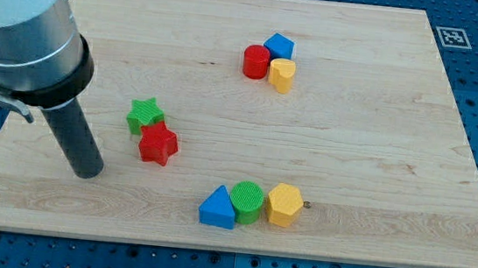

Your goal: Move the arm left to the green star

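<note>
The green star [145, 114] lies left of the board's middle, touching a red star [159, 144] just below and to its right. My tip [87, 172] rests on the wooden board [353, 136], to the left of and below the green star, about a block's width from the red star. The rod rises from the tip up to the view's top left.
A red cylinder [256, 63], a blue block [279, 46] and a yellow block [282, 75] cluster near the top centre. A blue triangle [218, 208], a green cylinder [248, 202] and a yellow hexagon [284, 204] sit in a row at the bottom centre.
</note>
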